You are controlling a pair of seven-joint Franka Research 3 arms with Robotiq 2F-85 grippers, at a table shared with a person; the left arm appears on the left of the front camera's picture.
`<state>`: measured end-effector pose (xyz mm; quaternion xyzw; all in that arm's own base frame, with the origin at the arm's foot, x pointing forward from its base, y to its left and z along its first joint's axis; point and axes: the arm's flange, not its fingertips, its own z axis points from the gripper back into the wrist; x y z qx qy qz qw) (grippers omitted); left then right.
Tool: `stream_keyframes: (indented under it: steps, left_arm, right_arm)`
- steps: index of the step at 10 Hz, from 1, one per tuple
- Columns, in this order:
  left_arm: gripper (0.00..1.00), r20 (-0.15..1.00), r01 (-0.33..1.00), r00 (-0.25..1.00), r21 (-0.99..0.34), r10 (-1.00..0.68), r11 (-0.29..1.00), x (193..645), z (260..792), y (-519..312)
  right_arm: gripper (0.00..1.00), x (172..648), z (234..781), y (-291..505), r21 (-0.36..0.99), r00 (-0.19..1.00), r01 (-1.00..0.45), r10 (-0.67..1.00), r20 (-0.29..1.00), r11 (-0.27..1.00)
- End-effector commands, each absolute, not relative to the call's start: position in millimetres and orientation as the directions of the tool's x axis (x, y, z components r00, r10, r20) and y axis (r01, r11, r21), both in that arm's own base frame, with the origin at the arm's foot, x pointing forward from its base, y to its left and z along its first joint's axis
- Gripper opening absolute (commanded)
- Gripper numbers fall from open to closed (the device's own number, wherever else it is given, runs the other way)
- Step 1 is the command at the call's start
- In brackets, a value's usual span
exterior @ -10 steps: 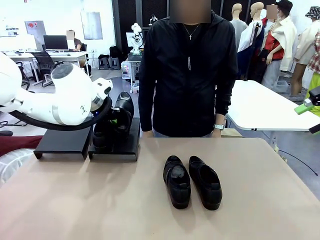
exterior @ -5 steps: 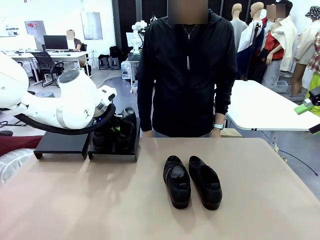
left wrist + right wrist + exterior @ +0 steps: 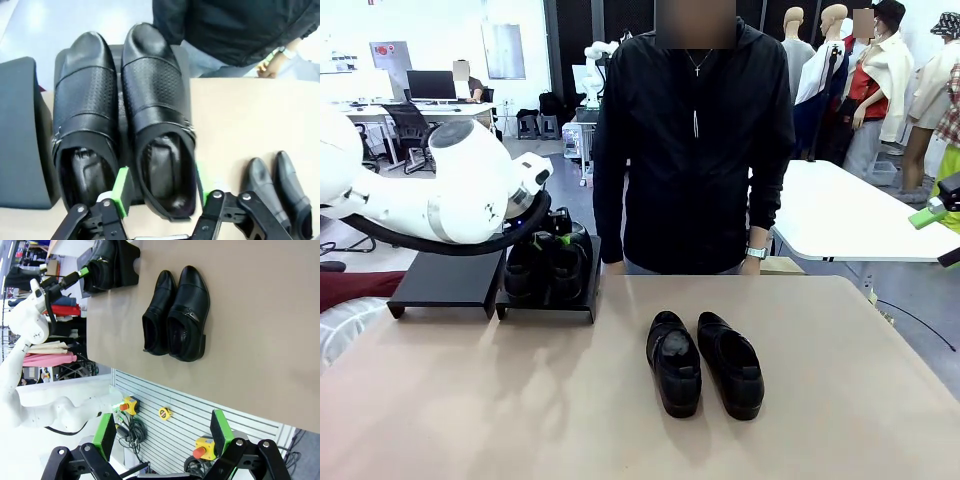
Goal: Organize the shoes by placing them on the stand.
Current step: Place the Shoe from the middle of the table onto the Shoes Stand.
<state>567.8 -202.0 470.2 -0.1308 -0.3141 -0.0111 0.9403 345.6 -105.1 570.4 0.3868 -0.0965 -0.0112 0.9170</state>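
from the front, two shoes [image 3: 548, 270] sat side by side on the black stand [image 3: 545, 305], the left claw [image 3: 542, 240] just above their heels. another pair [image 3: 703, 362] lay on the surface [image 3: 470, 400] before a person [image 3: 695, 140]. from the left wrist, that claw stood spread, pads [image 3: 121, 186] either side of one shoe's heel. from the right wrist, the right claw [image 3: 162, 432] hung spread and empty, well apart from the shoes.

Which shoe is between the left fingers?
The shoe on the stand closer to the table pair: the left gripper's fingers flank its heel. Its mate sits outside them.
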Motion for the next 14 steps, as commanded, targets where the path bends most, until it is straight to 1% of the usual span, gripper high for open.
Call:
stream_keyframes:
  steps: [1, 2, 3, 4, 5, 7, 8, 9, 11, 12, 13, 14]
  left_arm:
    - [1.00, 0.542, 0.136, 0.840, -0.242, 0.018, 0.961, 519.5, 502.5, -202.0]
    - [1.00, 0.378, 0.073, 0.925, -0.286, 0.043, 0.955, 491.3, 520.8, -202.9]
    - [1.00, 0.293, 0.089, 0.956, -0.329, 0.013, 0.940, 455.9, 537.2, -201.8]
    - [1.00, 0.235, 0.133, 0.971, -0.364, -0.047, 0.922, 419.7, 548.3, -200.0]
    - [1.00, 0.143, 0.228, 0.972, -0.390, -0.186, 0.892, 380.4, 550.6, -198.0]
    - [1.00, 0.127, 0.281, 0.960, -0.442, -0.251, 0.852, 324.4, 544.0, -179.7]
    - [1.00, 0.171, 0.315, 0.949, -0.514, -0.265, 0.797, 306.4, 543.9, -152.2]
    - [1.00, 0.215, 0.261, 0.963, -0.621, -0.160, 0.739, 299.2, 546.9, -107.8]
    - [1.00, 0.251, 0.190, 0.968, -0.758, 0.010, 0.624, 295.1, 552.1, -29.5]
    - [1.00, 0.309, 0.185, 0.942, -0.803, 0.132, 0.566, 293.9, 555.6, -0.3]
    - [1.00, 0.318, 0.128, 0.904, -0.839, 0.285, 0.529, 292.7, 554.2, 21.9]
    - [1.00, 0.307, 0.098, 0.886, -0.856, 0.347, 0.507, 294.6, 549.5, 33.3]
  right_arm:
    - [1.00, 344.6, 571.0, -106.7, 0.705, 0.981, -0.066, -0.083, 0.174, 0.706]
    - [1.00, 344.6, 571.0, -106.7, 0.705, 0.981, -0.066, -0.083, 0.174, 0.706]
    - [1.00, 344.6, 571.0, -106.7, 0.705, 0.981, -0.066, -0.083, 0.174, 0.706]
    - [1.00, 344.6, 571.0, -106.7, 0.705, 0.981, -0.066, -0.083, 0.174, 0.706]
    - [1.00, 344.6, 571.0, -106.7, 0.705, 0.981, -0.066, -0.083, 0.174, 0.706]
    - [1.00, 344.6, 571.0, -106.7, 0.705, 0.981, -0.066, -0.083, 0.174, 0.706]
    - [1.00, 344.6, 571.0, -106.7, 0.705, 0.981, -0.066, -0.083, 0.174, 0.706]
    - [1.00, 344.6, 571.0, -106.7, 0.705, 0.981, -0.066, -0.083, 0.174, 0.706]
    - [1.00, 344.6, 571.0, -106.7, 0.705, 0.981, -0.066, -0.083, 0.174, 0.706]
    - [1.00, 344.6, 571.0, -106.7, 0.705, 0.981, -0.066, -0.083, 0.174, 0.706]
    - [1.00, 344.6, 571.0, -106.7, 0.705, 0.981, -0.066, -0.083, 0.174, 0.706]
    - [1.00, 344.6, 571.0, -106.7, 0.705, 0.981, -0.066, -0.083, 0.174, 0.706]
